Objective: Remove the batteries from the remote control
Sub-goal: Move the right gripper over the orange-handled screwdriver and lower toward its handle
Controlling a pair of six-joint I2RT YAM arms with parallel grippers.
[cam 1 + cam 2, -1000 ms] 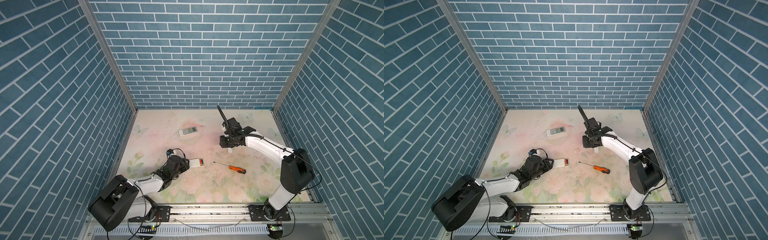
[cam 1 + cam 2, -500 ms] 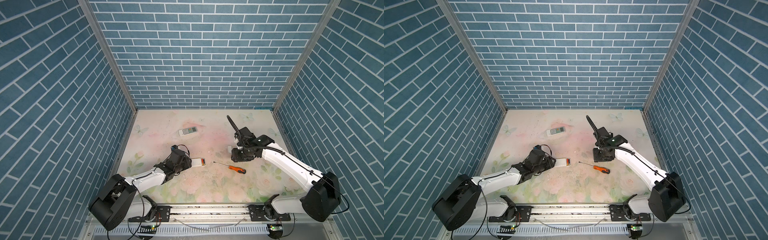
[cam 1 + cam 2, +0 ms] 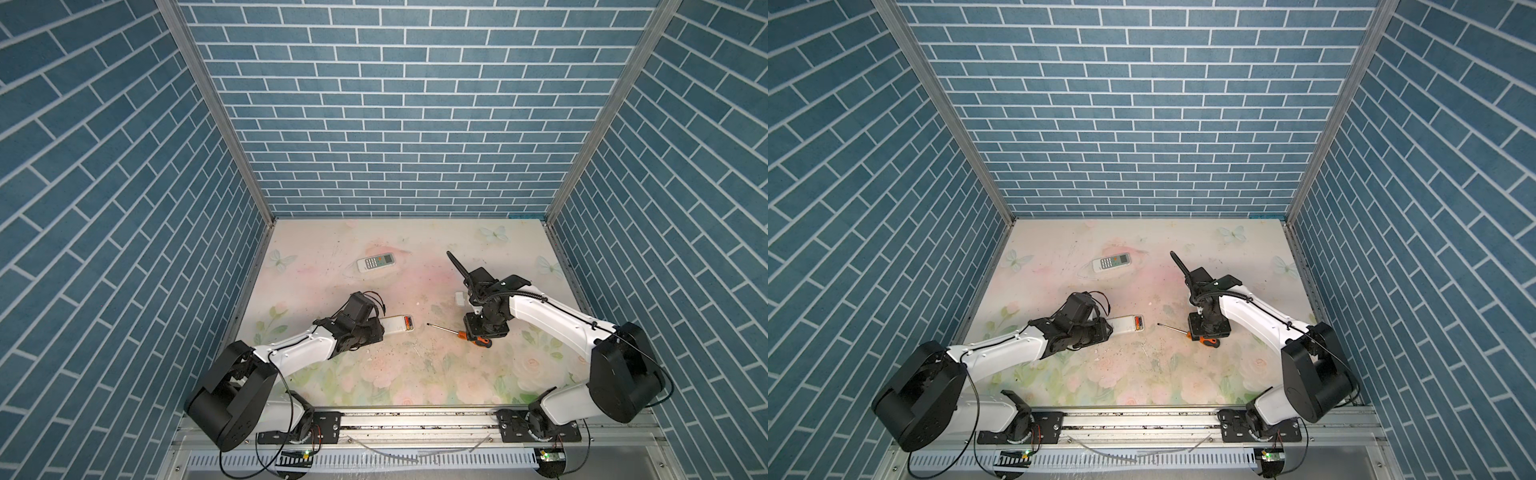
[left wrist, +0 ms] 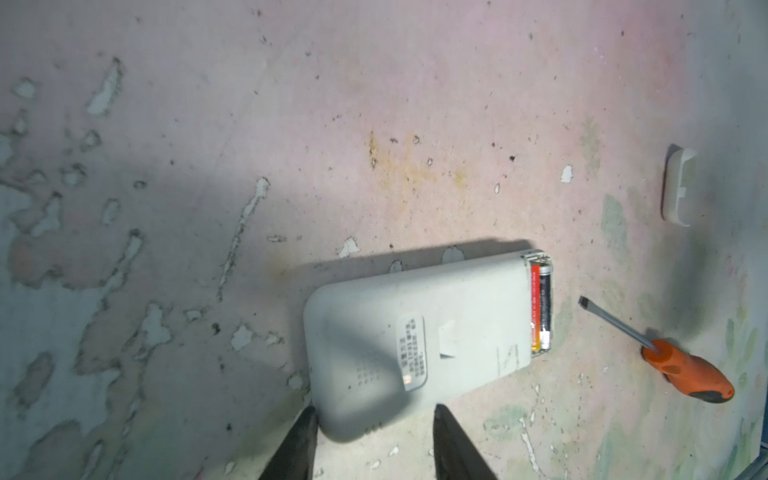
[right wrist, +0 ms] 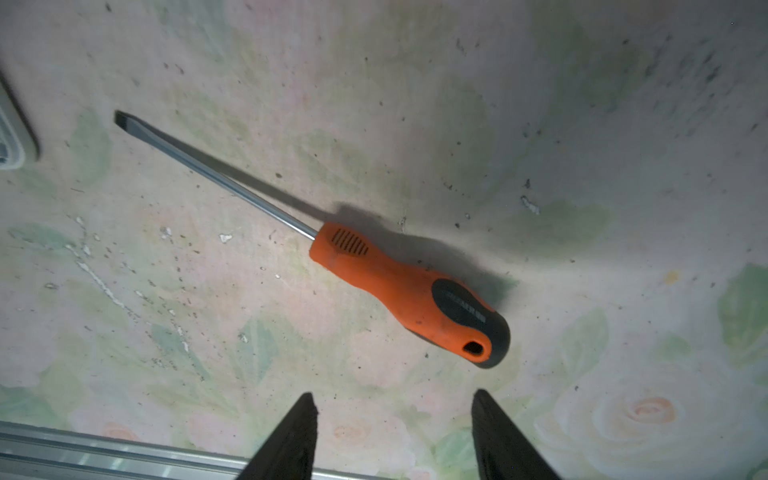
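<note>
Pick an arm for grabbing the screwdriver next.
Right. The right fingers, open, hang by the screwdriver handle; the left fingers sit at the remote end, farther off.

The screwdriver (image 5: 399, 286) lay on the table (image 3: 374, 374), its tip toward the face-down remote (image 3: 395, 324) just left of it. The batteries (image 4: 542, 307) sat in the remote's open end, nearest that tip. A small cover (image 3: 459, 297) lay near behind the screwdriver, and a second remote (image 3: 376, 262) lay well behind it, to the left.
</note>
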